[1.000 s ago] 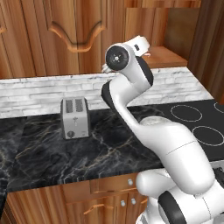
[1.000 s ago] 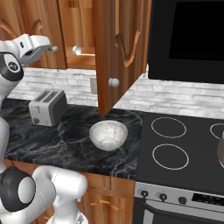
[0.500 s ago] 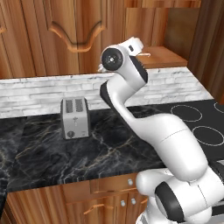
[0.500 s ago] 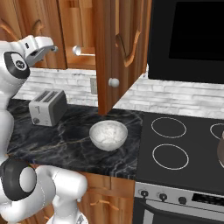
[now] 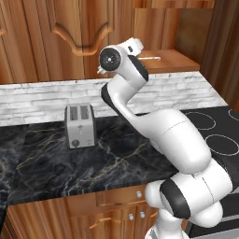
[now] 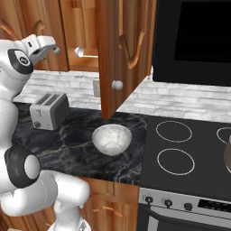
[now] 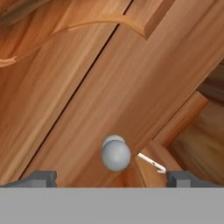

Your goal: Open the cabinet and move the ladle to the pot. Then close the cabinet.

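Note:
The cabinet [image 5: 84,28] hangs above the counter. Its left door is shut and its right door [image 6: 122,49] is swung out wide. My gripper [image 6: 54,48] hovers open just in front of the left door's round silver knob [image 6: 80,52]. In the hand view that knob [image 7: 116,154] sits a little above the gap between my gripper's [image 7: 111,177] spread fingertips, and nothing is held. The ladle [image 5: 150,58] lies on the open shelf beside the knob, showing as a thin pale handle [image 7: 151,162]. A sliver of the pot [image 6: 228,155] peeks in at the right edge, on the stove.
A silver toaster [image 5: 80,125] stands on the dark marble counter [image 5: 56,172] below the left door. A white speckled bowl [image 6: 111,139] rests under the open door. The stove [image 6: 180,149] and the black microwave [image 6: 198,36] lie to the right.
The hand has edged forward toward the cabinet front, closer to the left door's knob. The jaws have stayed wide apart.

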{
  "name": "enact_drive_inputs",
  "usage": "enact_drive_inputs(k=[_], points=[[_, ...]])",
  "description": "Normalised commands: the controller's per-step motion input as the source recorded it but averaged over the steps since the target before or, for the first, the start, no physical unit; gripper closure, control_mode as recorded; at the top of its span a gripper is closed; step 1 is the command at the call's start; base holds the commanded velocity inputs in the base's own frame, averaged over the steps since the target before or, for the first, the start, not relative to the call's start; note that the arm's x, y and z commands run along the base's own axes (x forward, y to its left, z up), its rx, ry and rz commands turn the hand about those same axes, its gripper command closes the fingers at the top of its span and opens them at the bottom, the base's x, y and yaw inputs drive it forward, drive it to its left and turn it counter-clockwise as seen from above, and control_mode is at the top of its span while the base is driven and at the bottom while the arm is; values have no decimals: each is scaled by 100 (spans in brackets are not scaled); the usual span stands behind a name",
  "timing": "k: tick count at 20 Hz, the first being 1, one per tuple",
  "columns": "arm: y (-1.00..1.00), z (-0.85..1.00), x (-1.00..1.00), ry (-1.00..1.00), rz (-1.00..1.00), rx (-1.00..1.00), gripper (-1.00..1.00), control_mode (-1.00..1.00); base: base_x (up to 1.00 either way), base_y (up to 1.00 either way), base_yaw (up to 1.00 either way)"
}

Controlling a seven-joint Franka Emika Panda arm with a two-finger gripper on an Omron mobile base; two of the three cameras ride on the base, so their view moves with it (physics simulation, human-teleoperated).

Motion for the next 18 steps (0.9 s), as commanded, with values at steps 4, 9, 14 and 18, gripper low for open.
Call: enact_drive_inputs(k=[4,9,14,18], points=[[0,0,31,0,0,0,-100,-100,0,0,0],[0,-3,27,0,0,0,-100,-100,0,0,0],[0,-34,18,-1,0,0,-100,-100,0,0,0],[0,-27,19,-2,0,0,-100,-100,0,0,0]])
